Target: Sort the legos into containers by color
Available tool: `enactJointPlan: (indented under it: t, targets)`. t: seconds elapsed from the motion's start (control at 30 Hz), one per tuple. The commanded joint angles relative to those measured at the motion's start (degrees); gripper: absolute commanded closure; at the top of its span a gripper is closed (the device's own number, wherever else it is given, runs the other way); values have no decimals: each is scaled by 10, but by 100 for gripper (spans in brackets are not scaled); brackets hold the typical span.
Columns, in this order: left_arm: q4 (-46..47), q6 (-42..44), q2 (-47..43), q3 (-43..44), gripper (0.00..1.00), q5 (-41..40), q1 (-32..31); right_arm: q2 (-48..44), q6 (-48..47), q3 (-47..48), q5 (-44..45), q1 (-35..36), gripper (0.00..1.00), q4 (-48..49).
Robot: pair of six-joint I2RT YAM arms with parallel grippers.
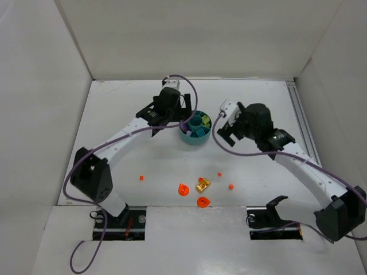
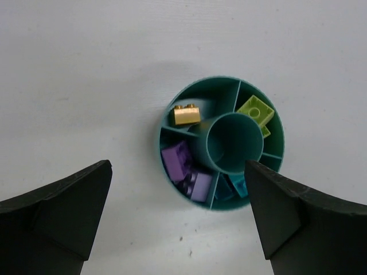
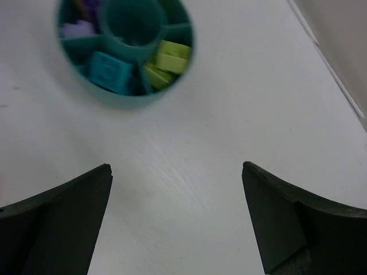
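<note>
A white desk [image 1: 143, 154] is seen from above, with the left arm [image 1: 123, 137] and the right arm [image 1: 304, 166] both stretched towards its far middle. The left tool [image 2: 178, 166] is held over the teal dish [image 1: 194, 140], its fingers spread wide apart and nothing gripped between them. The right tool [image 3: 176, 166] is held just to the right of the dish, over bare desk, likewise spread apart and empty. Inside the dish, separate sections around the centre cup are occupied by purple bricks [image 2: 178, 160], a lime green brick [image 2: 256, 110], a turquoise brick [image 3: 110, 71] and a gold brick [image 2: 186, 114]. Well apart from the dish, near the front edge, a second gold piece [image 1: 203, 185] is left lying between two orange round pieces [image 1: 183, 189] [image 1: 203, 201]. Four orange dots [image 1: 141, 177] [image 1: 219, 174] [image 1: 231, 186] are scattered around them.
</note>
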Motion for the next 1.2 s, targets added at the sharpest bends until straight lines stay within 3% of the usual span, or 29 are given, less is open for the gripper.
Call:
enactJointPlan:
  t: [0.0,0.1,0.27,0.43,0.8,1.0,1.17]
  targets:
    - [23,-39,-104,-60,0,-28,2,9,3,-7,-26,121,0,-39]
    - [28,-63,-169,-143,0,-43,2,28,34,-7,28,220,0,-98]
    - [44,-93,-244,-250,0,-44,2,84,100,-19,66,291,0,-181]
    - [55,-93,-278,-284,0,-38,2,122,127,-38,66,354,0,-196]
    - [44,-93,-273,-284,0,-49,2,232,90,-33,60,366,0,-88]
    - [33,-93,-273,-284,0,-54,2,300,67,17,88,366,0,-93]
    - [27,-93,-278,-284,0,-61,2,307,46,24,71,366,10,-87]
